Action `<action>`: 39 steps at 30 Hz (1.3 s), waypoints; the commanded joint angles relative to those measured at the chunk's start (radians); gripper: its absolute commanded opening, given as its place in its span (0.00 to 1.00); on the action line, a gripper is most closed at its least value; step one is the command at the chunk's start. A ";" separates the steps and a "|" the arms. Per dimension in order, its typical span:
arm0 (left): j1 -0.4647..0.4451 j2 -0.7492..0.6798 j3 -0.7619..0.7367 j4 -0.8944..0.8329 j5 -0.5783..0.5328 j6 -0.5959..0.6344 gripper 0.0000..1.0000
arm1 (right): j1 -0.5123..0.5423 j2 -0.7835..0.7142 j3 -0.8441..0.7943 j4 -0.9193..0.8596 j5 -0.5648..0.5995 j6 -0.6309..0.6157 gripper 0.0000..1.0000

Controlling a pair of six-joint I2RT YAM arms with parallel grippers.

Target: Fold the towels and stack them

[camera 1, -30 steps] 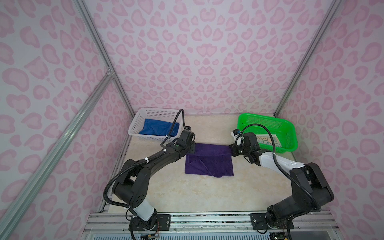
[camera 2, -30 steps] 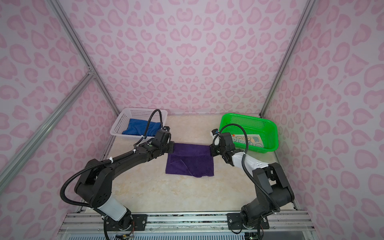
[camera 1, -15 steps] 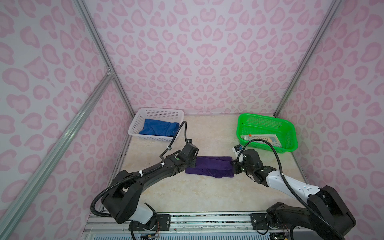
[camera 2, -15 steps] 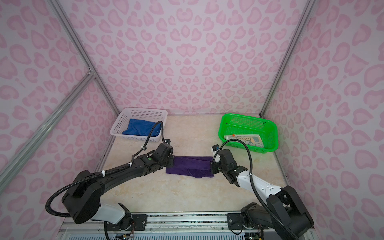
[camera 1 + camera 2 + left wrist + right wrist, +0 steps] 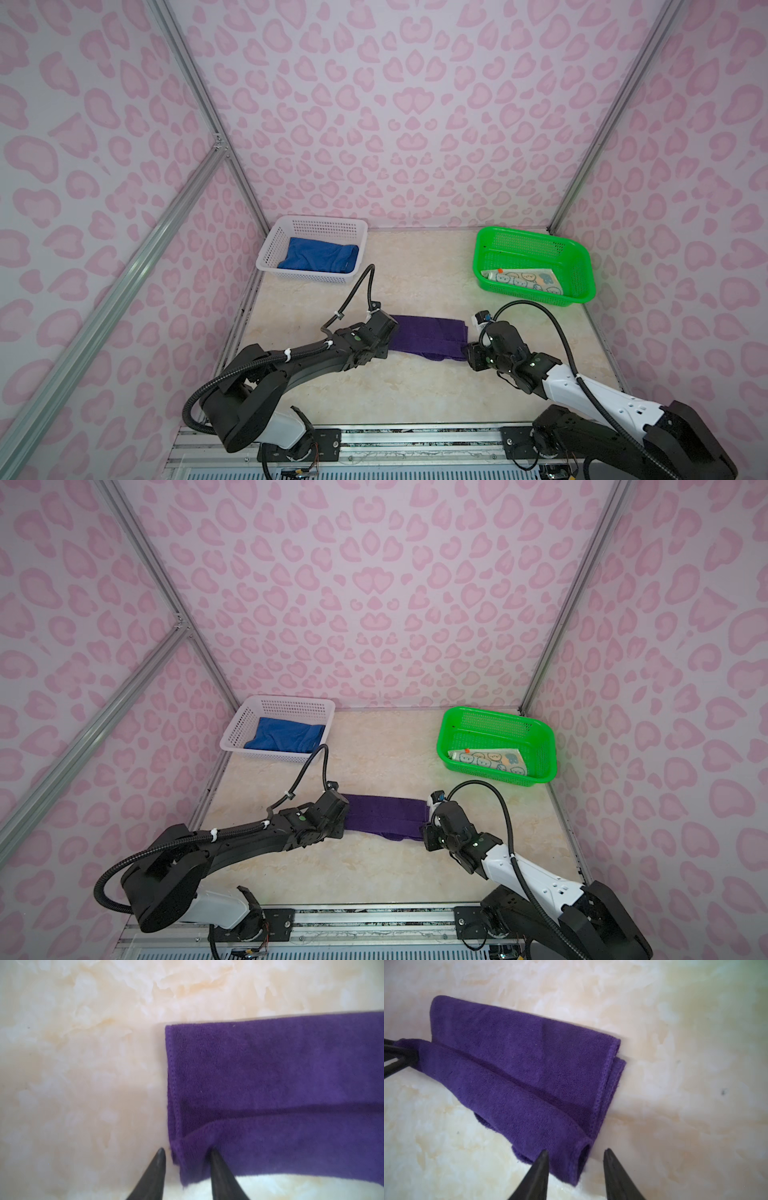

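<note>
Purple towel (image 5: 428, 338) is being straddled at two corners by left gripper (image 5: 187, 1150) and right gripper (image 5: 576, 1150), jaws spread, nothing pinched

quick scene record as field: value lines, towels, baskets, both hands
purple towel: folded into a strip, lying on the table between the two hands
blue towel: lying loosely in the white basket, far left
rabbit-print towel: looks folded, in the green basket, far right
left hand: open, jaws astride a corner at the purple towel's left end
right hand: open, jaws astride a corner at its right end
stack: not yet made; the three towels lie apart
</note>
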State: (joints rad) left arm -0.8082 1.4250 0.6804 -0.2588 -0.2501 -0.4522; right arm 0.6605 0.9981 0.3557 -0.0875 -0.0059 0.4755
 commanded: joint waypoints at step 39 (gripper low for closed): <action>0.038 0.177 0.254 0.091 0.129 0.064 0.75 | 0.095 0.339 0.187 0.019 -0.235 -0.188 0.40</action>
State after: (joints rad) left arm -0.7696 1.6012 0.9360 -0.1810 -0.1253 -0.3878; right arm 0.7410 1.3609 0.5606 -0.0246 -0.1562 0.3260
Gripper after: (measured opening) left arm 0.751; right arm 0.406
